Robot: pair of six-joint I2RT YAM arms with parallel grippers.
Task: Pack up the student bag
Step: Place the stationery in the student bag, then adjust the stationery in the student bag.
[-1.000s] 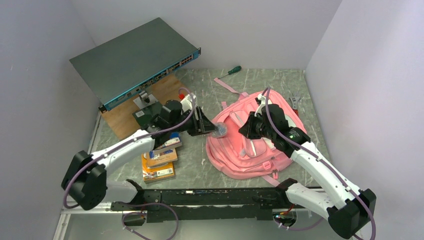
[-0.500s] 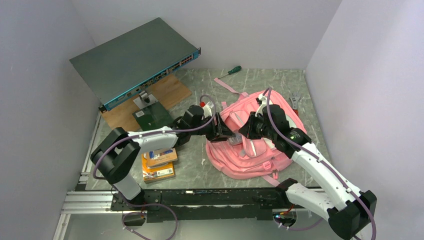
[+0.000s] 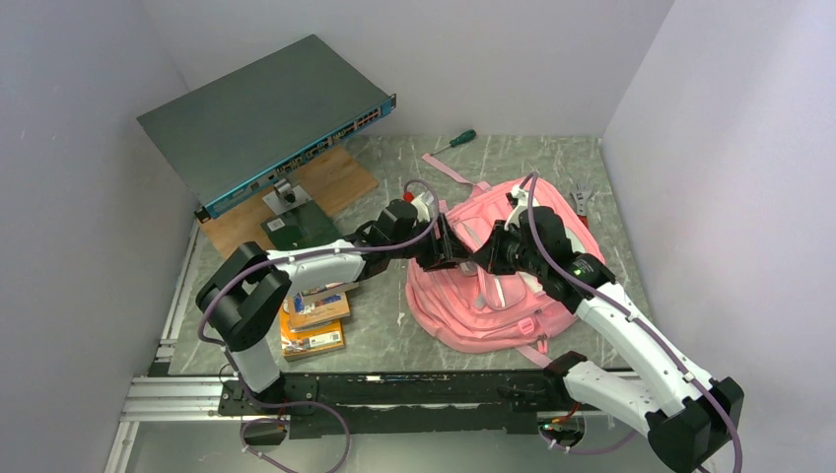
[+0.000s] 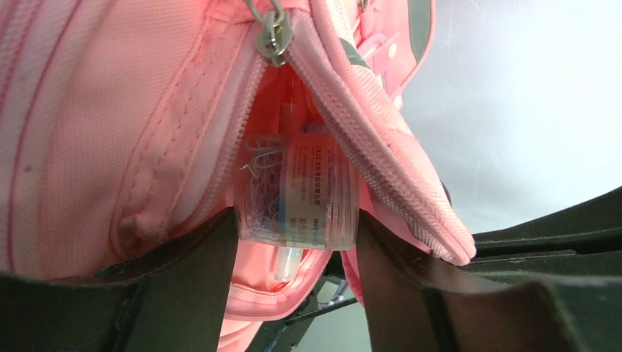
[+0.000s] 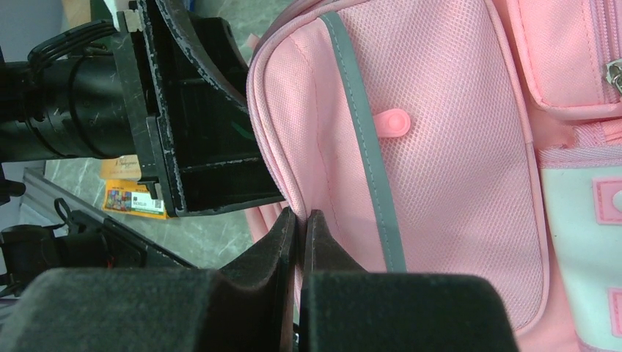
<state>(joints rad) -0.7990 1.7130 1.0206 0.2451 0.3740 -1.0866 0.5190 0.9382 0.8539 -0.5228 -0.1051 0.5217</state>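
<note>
The pink student bag (image 3: 513,296) lies flat at the table's middle right. My left gripper (image 3: 452,246) reaches into its open zipped pocket, opening around a clear round tub of paper clips (image 4: 297,192). The tub sits between the pocket's pink lips (image 4: 367,158), below the zip pull (image 4: 270,33); a pen-like thing shows behind it. My right gripper (image 5: 301,220) is shut on the pink edge of the bag's pocket flap (image 5: 440,147) and holds it up. It shows in the top view (image 3: 490,251) right beside the left gripper.
A grey network switch (image 3: 261,118) leans over a wooden board (image 3: 296,202) at the back left. Orange boxes (image 3: 313,325) lie at the front left. A green-handled screwdriver (image 3: 458,139) lies at the back. A red-handled tool lies at the right.
My left arm has swung right from beside the boxes and pushed the tub into the bag's open pocket. My right gripper has kept its hold on the flap.
</note>
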